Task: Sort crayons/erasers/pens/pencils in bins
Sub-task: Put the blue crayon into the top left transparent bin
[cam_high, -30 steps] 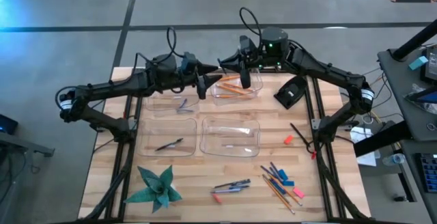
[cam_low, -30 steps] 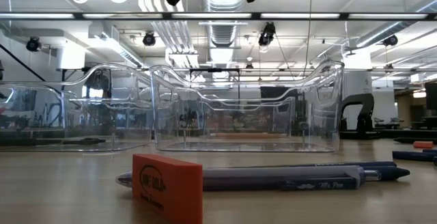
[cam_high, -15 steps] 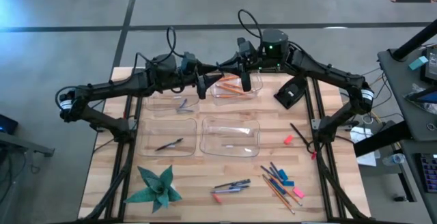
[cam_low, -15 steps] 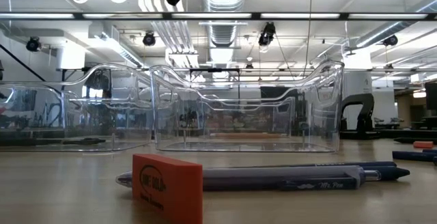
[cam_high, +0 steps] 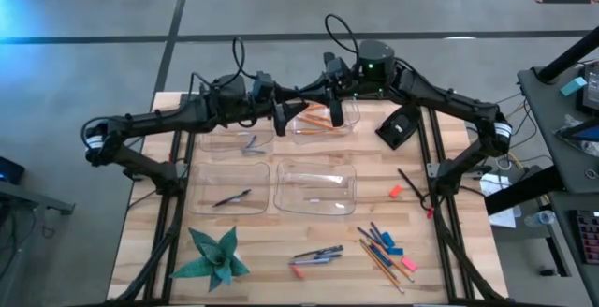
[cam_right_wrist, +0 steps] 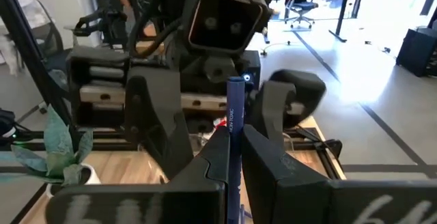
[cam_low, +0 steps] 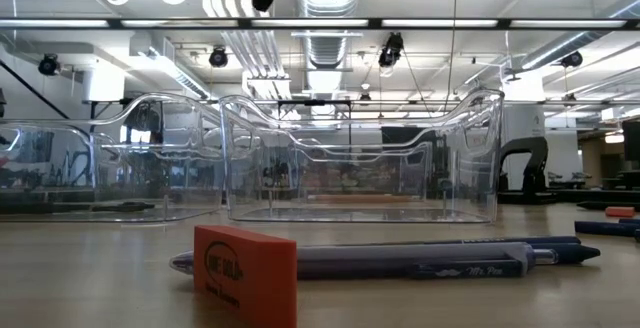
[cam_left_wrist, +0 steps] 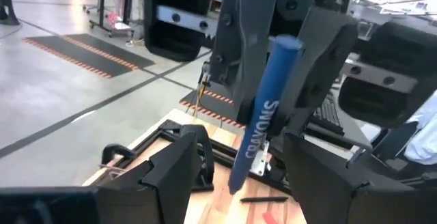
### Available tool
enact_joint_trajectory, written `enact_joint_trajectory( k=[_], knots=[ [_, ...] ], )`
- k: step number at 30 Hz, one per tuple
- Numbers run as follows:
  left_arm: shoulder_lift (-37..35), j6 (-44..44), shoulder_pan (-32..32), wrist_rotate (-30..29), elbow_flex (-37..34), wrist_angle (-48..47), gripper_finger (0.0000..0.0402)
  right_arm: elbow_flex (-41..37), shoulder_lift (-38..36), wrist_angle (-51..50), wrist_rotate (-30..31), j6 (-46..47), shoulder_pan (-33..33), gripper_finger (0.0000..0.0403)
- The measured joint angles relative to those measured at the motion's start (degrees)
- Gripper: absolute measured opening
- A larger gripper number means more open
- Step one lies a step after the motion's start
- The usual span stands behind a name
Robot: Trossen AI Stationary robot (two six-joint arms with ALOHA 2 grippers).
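High above the far bins my two grippers face each other. My right gripper (cam_right_wrist: 235, 149) is shut on a blue crayon (cam_left_wrist: 263, 115) printed "CRAYONS". My left gripper (cam_left_wrist: 246, 183) is open; its fingers stand on either side of the crayon without touching it. In the high view they meet at the far right bin's (cam_high: 348, 120) left rim, left gripper (cam_high: 279, 118), right gripper (cam_high: 302, 94). Orange pencils (cam_high: 318, 120) lie in that bin. A dark pen (cam_high: 231, 197) lies in the near left bin (cam_high: 201, 199). My right gripper pinches the crayon's shaft (cam_right_wrist: 235, 132) between its two fingers. The fingers come level from the table's right side and lie across the crayon. The crayon stands nearly upright, a little tilted, its upper end (cam_right_wrist: 237, 82) above the fingers, lifted clear of everything.
Loose pens (cam_high: 316, 255), a red eraser (cam_low: 245, 273) and a heap of pencils, crayons and erasers (cam_high: 384, 251) lie near the front edge. A green potted plant (cam_high: 215, 257) sits front left. A black block (cam_high: 398, 126) stands at the far right, a pink eraser (cam_high: 395, 192) nearby.
My right gripper has turned a little in place, still shut on the crayon.
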Motion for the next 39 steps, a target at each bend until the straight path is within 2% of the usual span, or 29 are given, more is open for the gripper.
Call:
enact_joint_trajectory(
  k=[9, 14, 23, 25, 29, 33, 39],
  knots=[
    [0.81, -0.01, 0.00, 0.16, 0.00, 1.41, 0.0194, 0.00, -0.02, -0.49, 0.01, 0.01, 0.10, 0.0015],
    [0.67, 0.01, 0.00, 0.50, 0.00, 1.48, 0.0147, 0.00, -0.02, -0.54, 0.01, 0.03, 0.10, 0.0015],
    [0.78, 0.36, 0.00, 2.11, 0.00, 1.52, 0.0024, 0.00, -0.02, -0.83, -0.05, 0.25, 0.10, 0.0015],
    [0.81, 0.62, 0.00, 2.68, 0.00, 1.46, 0.0013, 0.00, 0.00, -1.27, -0.19, 0.44, 0.10, 0.0015],
    [0.84, 0.51, 0.00, 3.13, 0.00, 1.41, 0.0018, 0.00, 0.00, -1.67, -0.14, 0.60, 0.10, 0.0018],
    [0.84, 0.13, 0.00, 3.32, 0.00, 1.44, 0.0017, 0.00, 0.00, -2.24, 0.09, 2.48, 0.10, 0.0046],
    [0.86, -0.61, -0.07, 3.64, -0.02, 1.43, 0.0015, 0.00, -0.83, -5.08, 0.47, 2.42, -0.46, 0.0122]
  ],
)
